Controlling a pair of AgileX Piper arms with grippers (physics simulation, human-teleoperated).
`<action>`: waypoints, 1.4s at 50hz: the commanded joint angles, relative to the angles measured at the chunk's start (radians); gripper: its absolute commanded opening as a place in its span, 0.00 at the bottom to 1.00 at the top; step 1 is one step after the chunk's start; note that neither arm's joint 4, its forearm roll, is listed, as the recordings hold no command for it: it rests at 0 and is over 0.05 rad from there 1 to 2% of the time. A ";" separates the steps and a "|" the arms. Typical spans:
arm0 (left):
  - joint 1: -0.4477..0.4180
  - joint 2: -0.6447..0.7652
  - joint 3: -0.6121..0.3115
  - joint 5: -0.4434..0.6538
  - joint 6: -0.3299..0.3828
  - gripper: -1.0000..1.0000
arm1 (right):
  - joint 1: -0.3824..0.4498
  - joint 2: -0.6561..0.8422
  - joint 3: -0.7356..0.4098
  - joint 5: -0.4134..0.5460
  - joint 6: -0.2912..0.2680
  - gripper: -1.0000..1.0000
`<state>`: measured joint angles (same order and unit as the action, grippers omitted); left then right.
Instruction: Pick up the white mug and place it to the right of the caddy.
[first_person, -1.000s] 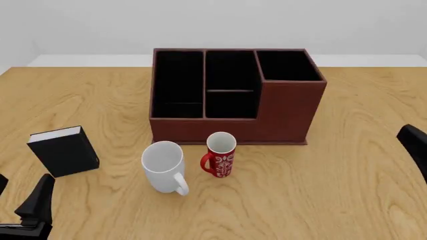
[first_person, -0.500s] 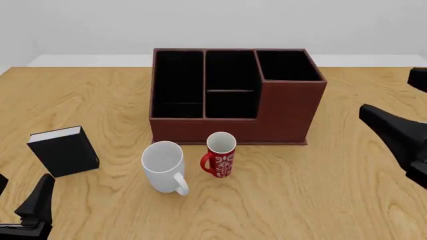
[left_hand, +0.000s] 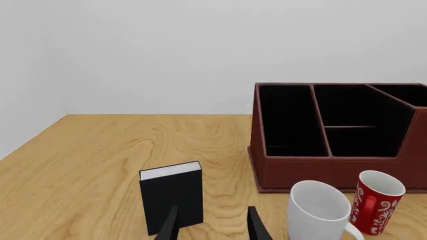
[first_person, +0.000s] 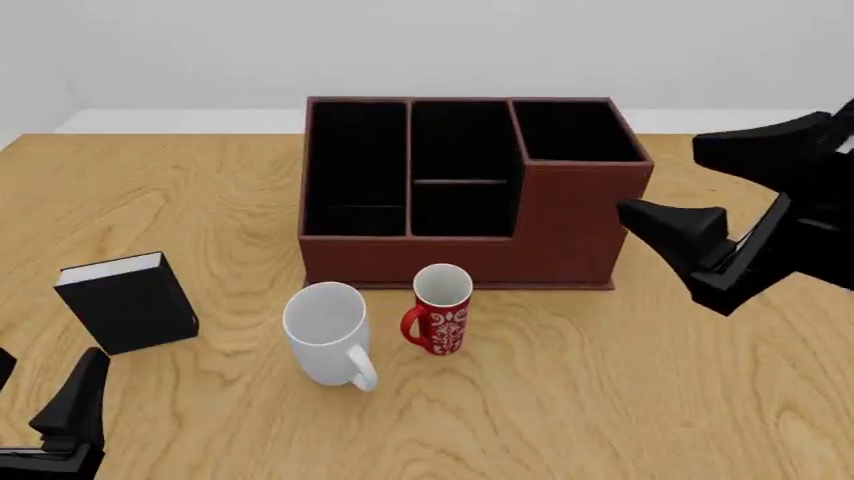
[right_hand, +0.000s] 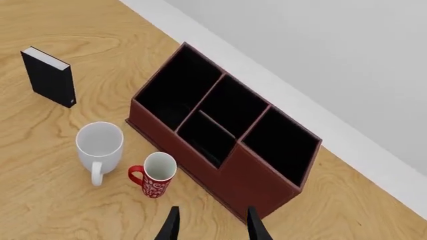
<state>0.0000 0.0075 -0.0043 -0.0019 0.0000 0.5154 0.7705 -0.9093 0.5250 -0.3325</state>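
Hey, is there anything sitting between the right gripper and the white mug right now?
Yes. The red mug stands just right of the white mug, on the side the right gripper would come from. The gripper is raised and open beside the caddy, so coming down from above should likely clear it.

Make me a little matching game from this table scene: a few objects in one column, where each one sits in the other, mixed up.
Things:
1. glossy white cylindrical mug
2. narrow red patterned mug
3. small black book with white pages
4. right pincer

Places:
A. standing alone on the table's left side
B. raised above the table, right of the dark reddish-brown compartment caddy
C. directly in front of the caddy
D. between the book and the red mug

Pairs: 1-D, 2-C, 3-A, 4-B
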 joint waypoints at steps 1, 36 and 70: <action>0.000 0.000 0.000 0.000 0.000 1.00 | 0.042 0.122 -0.054 -0.005 0.040 1.00; 0.000 0.000 0.000 0.000 0.000 1.00 | 0.130 0.395 -0.165 -0.015 0.135 1.00; 0.000 0.000 0.000 0.000 0.000 1.00 | 0.239 0.509 -0.209 -0.040 0.178 1.00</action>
<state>0.0000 0.0075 -0.0043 -0.0019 0.0000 0.7279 1.2520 -1.1060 0.4927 -0.1678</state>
